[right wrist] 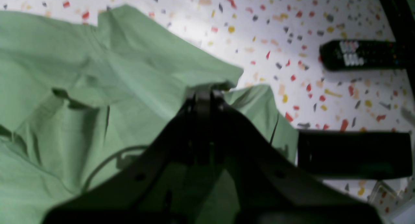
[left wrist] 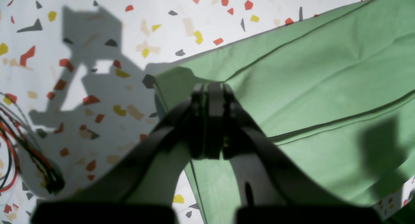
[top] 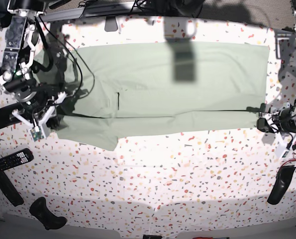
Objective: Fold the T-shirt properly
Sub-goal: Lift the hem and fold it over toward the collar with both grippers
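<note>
L wrist: left claw (left wrist: 210,88) was clamped tight on a T-shirt (left wrist: 324,81) edge, cloth spreading right. R wrist: right claw (right wrist: 204,91) pinched a bunched corner. Base: shirt lay across the counter (top: 187,169), btwn both claws.

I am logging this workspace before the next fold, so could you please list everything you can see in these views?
T-shirt: one, pale sage green, spread flat across the far half of the table, one long side folded over.
Table: one, white with coloured speckles, bare along its near half.
Remote control: one, black with pale buttons, on the table near the right arm.
Cable bundle: one, red and black wires, beside the left arm.
Left gripper: one, black, shut on the T-shirt's edge.
Right gripper: one, black, shut on the T-shirt's edge at the other end.
</note>
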Controlling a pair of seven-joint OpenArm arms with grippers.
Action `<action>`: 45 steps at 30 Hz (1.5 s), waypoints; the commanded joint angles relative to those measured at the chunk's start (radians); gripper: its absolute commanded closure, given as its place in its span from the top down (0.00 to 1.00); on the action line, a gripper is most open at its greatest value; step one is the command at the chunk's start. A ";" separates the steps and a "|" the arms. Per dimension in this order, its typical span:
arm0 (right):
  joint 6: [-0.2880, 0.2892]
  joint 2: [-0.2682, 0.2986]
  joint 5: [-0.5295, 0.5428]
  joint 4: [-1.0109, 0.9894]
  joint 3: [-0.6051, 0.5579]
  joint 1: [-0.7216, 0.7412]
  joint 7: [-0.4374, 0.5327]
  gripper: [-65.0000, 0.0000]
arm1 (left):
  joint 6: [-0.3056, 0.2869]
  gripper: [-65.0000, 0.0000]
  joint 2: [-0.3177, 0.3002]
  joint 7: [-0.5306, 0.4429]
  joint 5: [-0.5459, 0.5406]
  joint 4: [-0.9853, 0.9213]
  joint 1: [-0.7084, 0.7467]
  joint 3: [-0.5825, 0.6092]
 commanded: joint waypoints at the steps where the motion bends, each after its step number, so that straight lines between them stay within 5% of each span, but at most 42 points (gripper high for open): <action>1: -0.003 0.012 -0.006 0.021 0.006 0.011 0.025 0.00 | -0.004 0.00 -0.019 -0.008 -0.012 0.026 -0.021 -0.007; 15: -0.003 0.012 -0.045 0.032 0.067 0.011 -0.018 0.00 | 0.043 0.00 -0.020 0.010 0.115 0.285 0.143 -0.007; 22: -0.002 0.012 -0.037 0.102 0.145 0.011 -0.047 0.00 | 0.050 0.00 -0.020 0.008 0.125 0.290 0.147 -0.007; 29: 0.001 0.012 0.023 0.111 0.147 -0.003 -0.121 0.00 | 0.049 0.00 -0.020 0.081 0.124 0.290 0.148 -0.007; 43: 0.000 0.012 0.042 0.111 0.147 -0.108 -0.152 0.00 | 0.050 0.00 -0.019 0.056 0.161 0.290 0.147 -0.006; 45: 0.000 0.012 0.042 0.111 0.147 -0.108 -0.168 0.16 | 0.050 0.14 -0.020 0.058 0.161 0.290 0.150 -0.006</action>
